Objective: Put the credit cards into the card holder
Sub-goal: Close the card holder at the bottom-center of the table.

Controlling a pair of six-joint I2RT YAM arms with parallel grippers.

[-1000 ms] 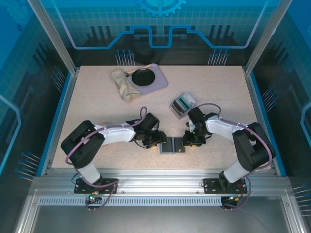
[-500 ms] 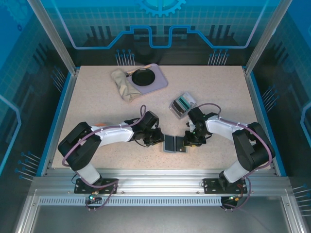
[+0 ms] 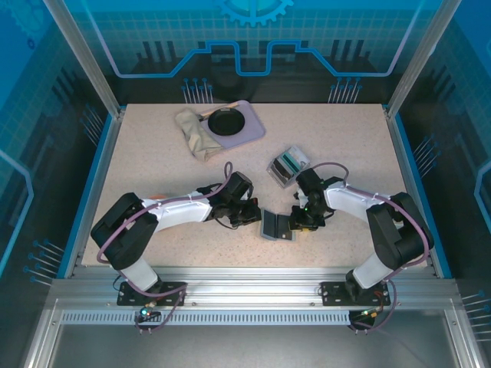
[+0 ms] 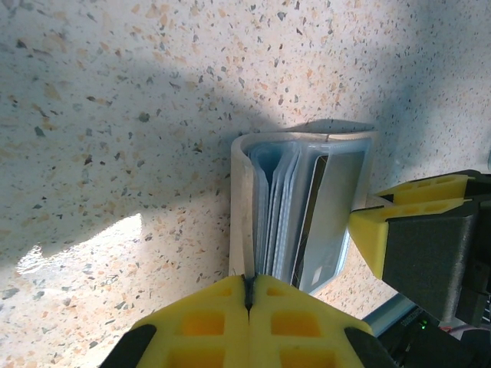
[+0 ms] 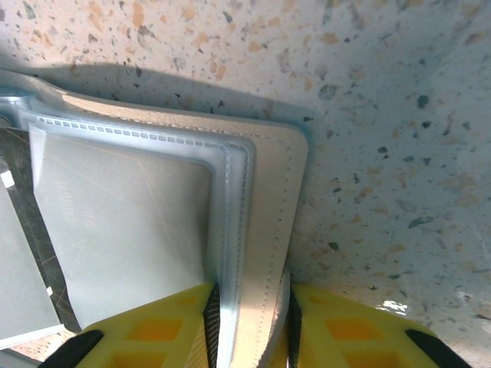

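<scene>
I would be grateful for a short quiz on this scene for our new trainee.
1. True or false: the left claw and the right claw each pinch a flap of the holder.
2. Where are the cards? A. upright in the grey tray beyond the holder; B. on the black dish; C. under the cloth.
3. Does the holder lie flat open, or is it partly folded?
Key: 1 false; 2 A; 3 partly folded, with its left flap raised.
</scene>
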